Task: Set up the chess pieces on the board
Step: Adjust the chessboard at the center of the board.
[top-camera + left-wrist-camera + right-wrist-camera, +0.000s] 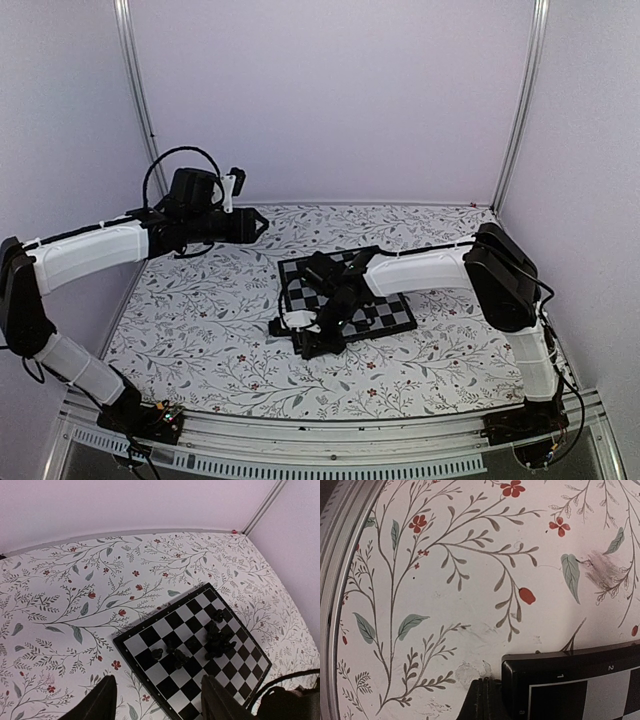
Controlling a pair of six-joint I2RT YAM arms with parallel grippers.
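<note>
Black chess pieces (pixel 215 640), maybe eight, I count on one board (pixel 165 627), mostly toward two o'clock; left gripper (pixel 159 692) gapes empty, right gripper (pixel 485 700) closed.

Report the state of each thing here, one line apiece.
board, flat on the table, not yet set up
chess pieces, mostly clumped mid-board, a few strays beside
left pincer, open and empty, high above the table
right pincer, shut, down at the board's corner
</note>
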